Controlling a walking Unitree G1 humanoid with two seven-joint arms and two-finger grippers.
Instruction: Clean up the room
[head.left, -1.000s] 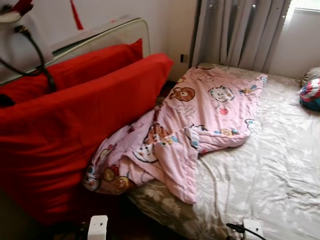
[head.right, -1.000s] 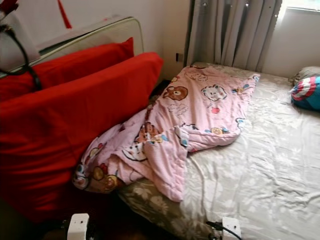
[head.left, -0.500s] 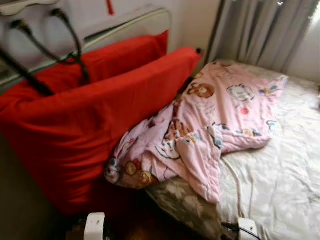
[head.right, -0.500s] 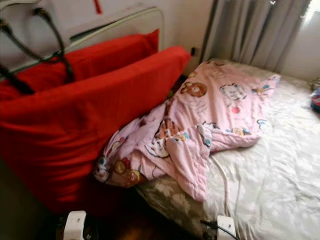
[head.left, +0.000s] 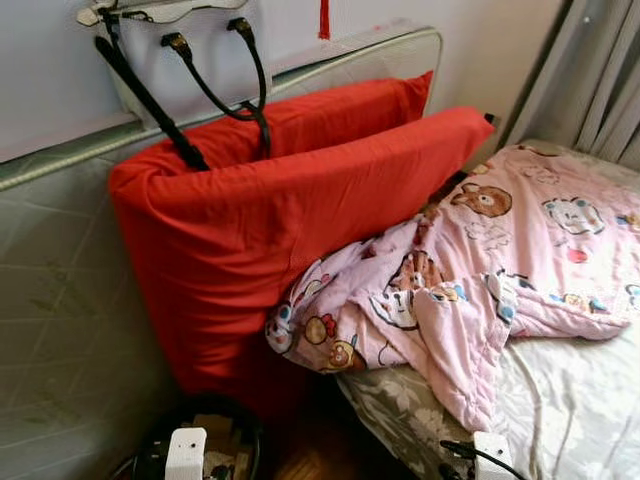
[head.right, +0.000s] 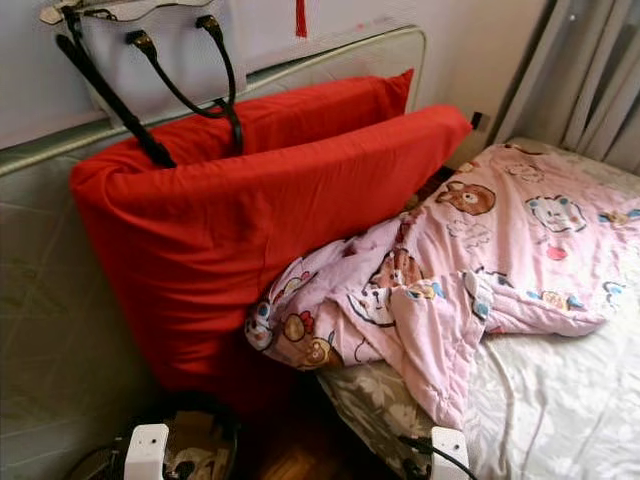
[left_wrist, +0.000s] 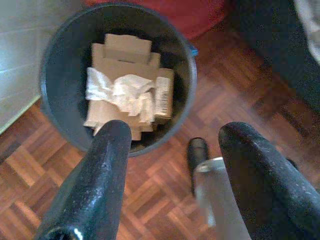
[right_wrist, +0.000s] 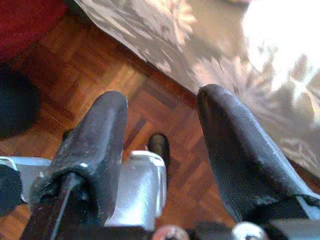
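bed (head.left: 560, 400), pink quilt (head.left: 470, 280), folded red pad (head.left: 290, 230)

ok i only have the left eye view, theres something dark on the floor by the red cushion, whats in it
Observer: It's a round dark bin; the left wrist view looks down into it and shows flattened cardboard with crumpled white paper on top.
Operator: is the left gripper holding anything
Observer: No. The left gripper hangs open above the wooden floor, just beside the bin.
Operator: and the right one
Observer: The right gripper is open too, empty, over the floor next to the floral bed skirt.
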